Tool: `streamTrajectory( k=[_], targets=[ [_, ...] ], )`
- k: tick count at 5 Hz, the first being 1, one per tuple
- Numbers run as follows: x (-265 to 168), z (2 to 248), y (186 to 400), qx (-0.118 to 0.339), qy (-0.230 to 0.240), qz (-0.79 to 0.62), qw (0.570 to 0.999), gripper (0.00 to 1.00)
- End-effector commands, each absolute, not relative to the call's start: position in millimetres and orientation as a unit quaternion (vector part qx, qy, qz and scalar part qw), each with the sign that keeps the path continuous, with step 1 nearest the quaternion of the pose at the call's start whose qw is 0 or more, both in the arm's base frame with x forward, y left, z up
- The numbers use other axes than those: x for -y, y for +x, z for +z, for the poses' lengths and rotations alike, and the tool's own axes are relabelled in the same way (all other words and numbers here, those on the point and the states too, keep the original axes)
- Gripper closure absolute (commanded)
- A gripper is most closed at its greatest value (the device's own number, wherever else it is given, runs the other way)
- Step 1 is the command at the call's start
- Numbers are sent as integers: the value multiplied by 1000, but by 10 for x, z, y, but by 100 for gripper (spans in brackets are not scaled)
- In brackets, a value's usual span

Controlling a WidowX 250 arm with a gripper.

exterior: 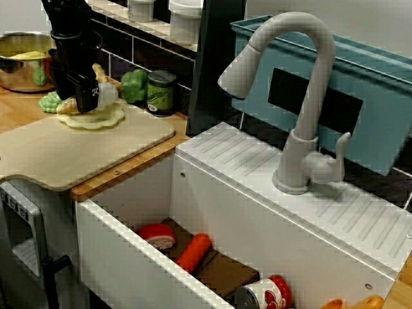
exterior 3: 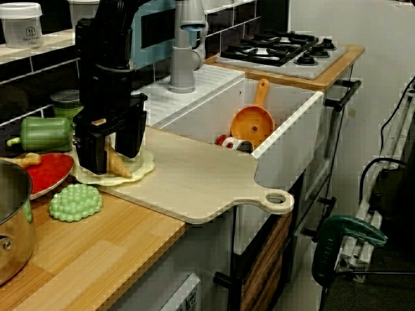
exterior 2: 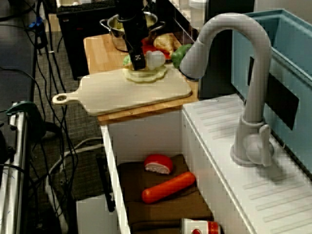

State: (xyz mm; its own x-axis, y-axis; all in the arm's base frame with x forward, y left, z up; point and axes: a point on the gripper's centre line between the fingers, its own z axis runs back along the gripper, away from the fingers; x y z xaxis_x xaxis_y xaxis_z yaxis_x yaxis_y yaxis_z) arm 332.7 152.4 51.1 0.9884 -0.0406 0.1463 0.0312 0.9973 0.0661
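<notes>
Sink (exterior: 129, 270) holds one can (exterior: 264, 296), one orange sausage (exterior: 193, 252) (toys); jaws clamp one cone (exterior 3: 120, 165) over one cutting board (exterior: 96, 151)

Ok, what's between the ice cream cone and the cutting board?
A pale wavy-edged disc, flat on the board under the cone, clearest in the side view.

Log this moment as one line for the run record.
gripper: shut on toy ice cream cone | cone: tilted, over pale ruffled disc | disc: on cutting board | nearby: green bumpy piece, green pepper
</notes>
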Motion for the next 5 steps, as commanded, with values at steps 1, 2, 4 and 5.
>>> streamTrajectory(
  k=[1, 2, 4, 5],
  targets=[
    [-1593, 624, 3493, 95, 67, -16, 993, 0],
    [-1633, 615, 3402, 108, 68, -2, 992, 100],
    [-1733, 748, 3248, 133, 73, 18, 988, 100],
    [-1759, 875, 3229, 130, 65, 22, 989, 100]
  ],
)
